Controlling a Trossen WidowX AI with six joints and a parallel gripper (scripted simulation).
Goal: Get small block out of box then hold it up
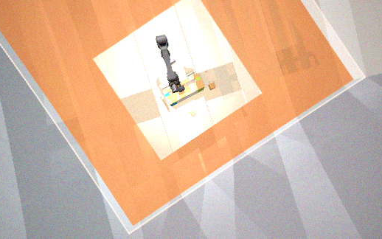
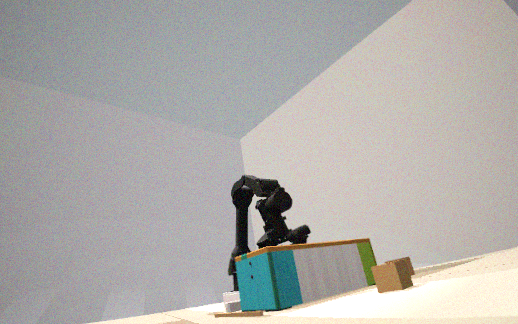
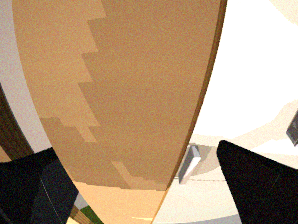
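The box (image 1: 194, 89) (image 2: 256, 284) stands on the table, with a teal end, a green end and an orange-brown top. Its front looks pale in the exterior view. The top (image 3: 125, 90) fills the middle of the wrist view. My gripper (image 1: 178, 89) (image 3: 158, 144) is open and empty, above the box top, nearer the teal end than the green end. Its two black fingers show at the lower left and right of the wrist view, with the box top between and below them. The small block on the shelf cannot be made out in any view; the box's inside is hidden or washed out.
A brown cube (image 1: 212, 85) (image 2: 405, 264) stands beyond the green end. Another brown cube (image 1: 193, 113) (image 2: 392, 277) stands in front of the box. A flat tan strip (image 2: 238, 314) lies near the teal end. A small whitish bar (image 3: 189, 164) shows beside the box top.
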